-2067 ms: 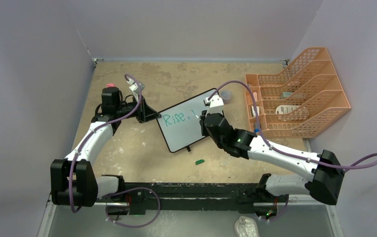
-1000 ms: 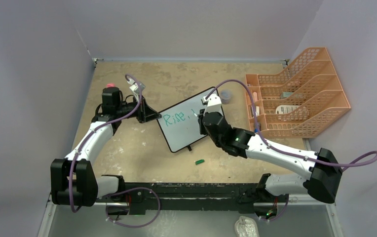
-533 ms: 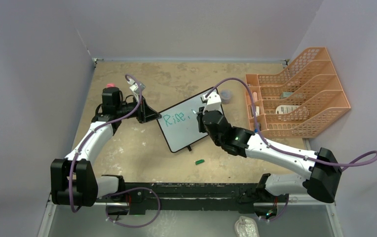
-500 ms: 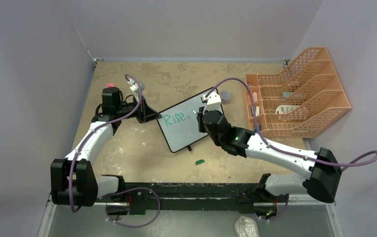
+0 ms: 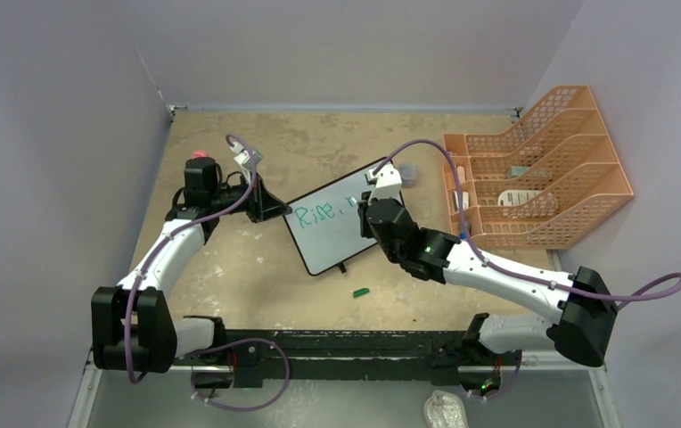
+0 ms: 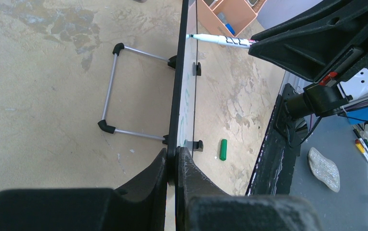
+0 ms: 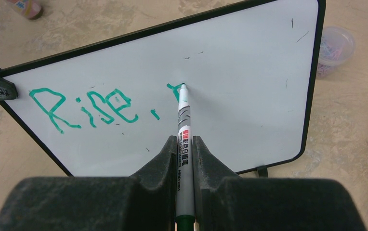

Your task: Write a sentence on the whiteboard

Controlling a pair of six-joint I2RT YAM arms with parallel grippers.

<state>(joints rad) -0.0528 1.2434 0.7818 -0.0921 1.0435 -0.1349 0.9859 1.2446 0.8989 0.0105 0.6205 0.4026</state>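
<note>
Marker [image 7: 184, 120] first: the right gripper [image 7: 183, 144] is clenched on its barrel. The tip, straight out ahead of the jaws, presses on the whiteboard [image 7: 240, 72] at the start of a fresh green stroke. To the left of that tip the sentence [image 7: 88, 108] so far reads "Rise," and a short bit of the next letter. The left gripper [image 6: 173, 161] is pinched tight on the board's edge. The board runs away from its jaws edge-on, propped on its wire stand [image 6: 108, 96].

I'd say the writing is just starting its second word (most of the line is yet to come). The next move calls for a steady drag of the tip with even pressure, while the left grip stops the board sliding.

Beyond the board, up and right of the right jaws, a small clear tub [image 7: 349, 43] holds what look like paper clips. Farther right, the orange rack [image 5: 578, 201] has a few small things in its slots; I cannot tell what they are.
</note>
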